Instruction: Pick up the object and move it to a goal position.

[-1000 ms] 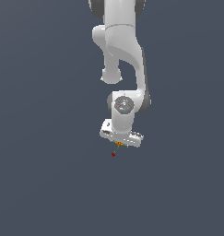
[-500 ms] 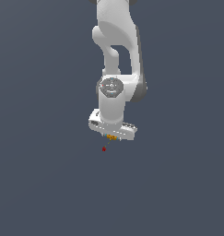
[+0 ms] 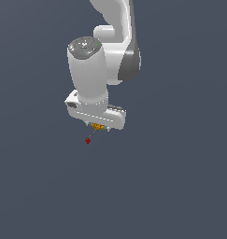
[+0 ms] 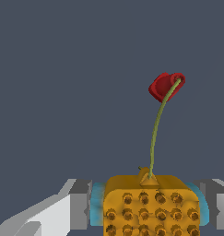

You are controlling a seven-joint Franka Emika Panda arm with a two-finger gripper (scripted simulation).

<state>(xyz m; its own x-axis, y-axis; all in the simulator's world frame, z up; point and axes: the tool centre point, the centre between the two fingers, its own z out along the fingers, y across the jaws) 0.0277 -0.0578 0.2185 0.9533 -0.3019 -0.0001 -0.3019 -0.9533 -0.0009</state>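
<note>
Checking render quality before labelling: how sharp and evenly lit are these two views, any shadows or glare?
Exterior view: flat, even light, soft highlights on the arm, no cast shadows; block tiny and coarse. Wrist view: block sharp, cut off by the frame edge, no glare.

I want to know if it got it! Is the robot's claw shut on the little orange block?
Yes, shut on it. The wrist view shows the orange block squeezed between both fingers of the gripper.
</note>
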